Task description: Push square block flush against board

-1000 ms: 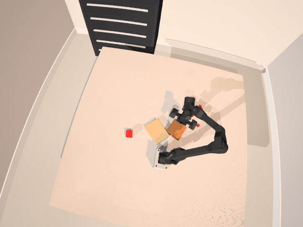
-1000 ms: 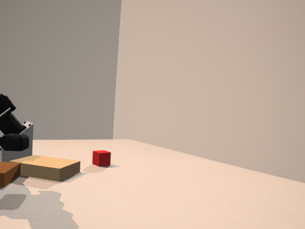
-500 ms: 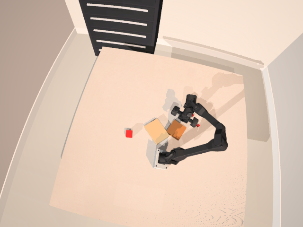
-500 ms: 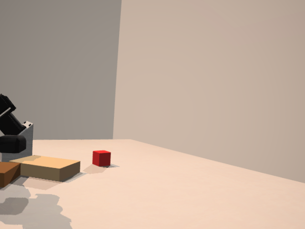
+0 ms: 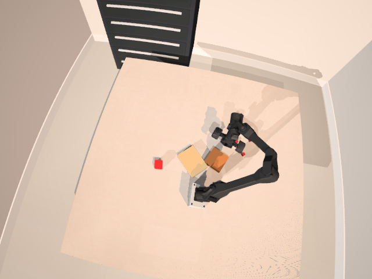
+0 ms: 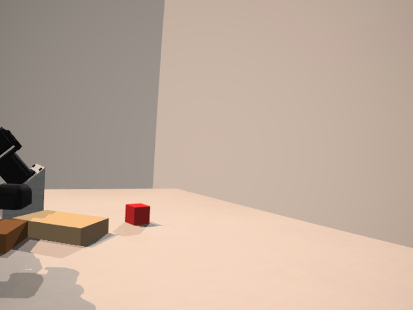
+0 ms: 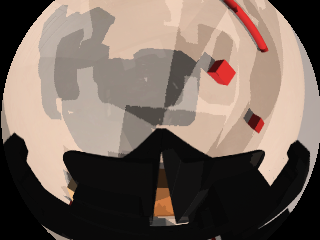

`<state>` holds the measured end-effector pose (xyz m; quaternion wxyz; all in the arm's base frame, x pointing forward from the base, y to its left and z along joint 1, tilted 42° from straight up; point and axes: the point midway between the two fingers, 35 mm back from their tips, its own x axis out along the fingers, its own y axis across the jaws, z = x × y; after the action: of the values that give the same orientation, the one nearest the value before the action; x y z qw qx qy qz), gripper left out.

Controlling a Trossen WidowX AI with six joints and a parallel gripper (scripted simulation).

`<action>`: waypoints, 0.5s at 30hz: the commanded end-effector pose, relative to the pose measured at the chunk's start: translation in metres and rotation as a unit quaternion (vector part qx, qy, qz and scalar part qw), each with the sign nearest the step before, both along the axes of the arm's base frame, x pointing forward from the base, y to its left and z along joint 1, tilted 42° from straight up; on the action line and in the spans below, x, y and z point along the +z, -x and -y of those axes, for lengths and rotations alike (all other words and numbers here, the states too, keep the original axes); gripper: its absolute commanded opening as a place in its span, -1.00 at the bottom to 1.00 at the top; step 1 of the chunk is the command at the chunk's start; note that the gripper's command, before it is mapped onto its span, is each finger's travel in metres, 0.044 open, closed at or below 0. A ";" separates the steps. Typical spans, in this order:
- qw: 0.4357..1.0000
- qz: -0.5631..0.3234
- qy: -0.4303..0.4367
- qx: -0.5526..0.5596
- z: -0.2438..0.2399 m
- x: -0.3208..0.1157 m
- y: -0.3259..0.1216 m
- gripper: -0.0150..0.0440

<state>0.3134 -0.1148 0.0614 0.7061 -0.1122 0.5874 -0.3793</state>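
The square brown-orange block [image 5: 221, 161] [image 6: 6, 228] lies flat on the table. A strip of it shows through the slit between the finger parts in the wrist view [image 7: 162, 201]. The tan rectangular board [image 5: 191, 160] [image 6: 63, 218] lies flat to its left in the top view. The block's left corner is at the board's long right side, touching or nearly so. The facing sides are angled to each other, with a wide wedge between them. My gripper [image 5: 229, 142] [image 7: 160, 132] is shut and empty, above and just beyond the block's upper right side. Its fingertips are hidden in the top view.
The arm's pale base [image 5: 191, 196] stands just below the board. A red cube [image 5: 158, 164] [image 6: 137, 214] is left of the board. Small red cubes [image 7: 222, 72] [image 7: 256, 123] and a red rod [image 7: 251, 26] lie near the gripper. A dark drawer cabinet [image 5: 147, 37] stands behind the table.
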 end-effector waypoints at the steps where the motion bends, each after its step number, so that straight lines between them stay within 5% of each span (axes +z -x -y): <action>1: 1.000 0.000 -0.002 0.001 -0.017 0.017 -0.001 -0.49; 15: 0.996 0.059 -0.004 -0.070 -0.033 0.044 0.020 -0.49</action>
<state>0.3023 -0.0818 0.1006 0.7082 -0.0740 0.5691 -0.4112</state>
